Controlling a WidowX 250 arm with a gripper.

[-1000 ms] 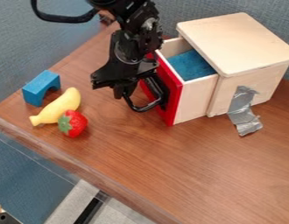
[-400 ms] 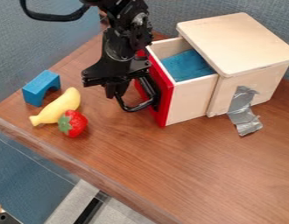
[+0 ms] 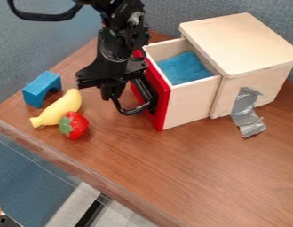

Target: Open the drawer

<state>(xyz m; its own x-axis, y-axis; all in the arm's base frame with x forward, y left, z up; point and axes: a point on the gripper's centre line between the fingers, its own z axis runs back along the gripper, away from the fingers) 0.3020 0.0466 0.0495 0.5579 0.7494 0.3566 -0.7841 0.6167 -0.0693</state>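
Note:
The black gripper point(image 3: 111, 92) hangs at the front of the drawer, shut on the outer end of the black drawer handle point(image 3: 132, 111). Behind the handle stands the drawer's red front point(image 3: 162, 107), upright and facing left. The light wooden drawer point(image 3: 193, 99) is pulled well out of its box point(image 3: 241, 42), and blue material point(image 3: 184, 68) lies inside it. Part of the handle and of the red front is hidden behind the gripper.
Left of the gripper lie a blue arch block point(image 3: 41, 88), a yellow banana point(image 3: 58, 108) and a red strawberry point(image 3: 74, 125). Silver tape point(image 3: 247, 113) runs from the box down to the brown table point(image 3: 202, 168). Fabric panels rise behind.
The gripper has moved left with the handle. The drawer has slid further out of the box, which has stayed in place, and more of the blue inside shows.

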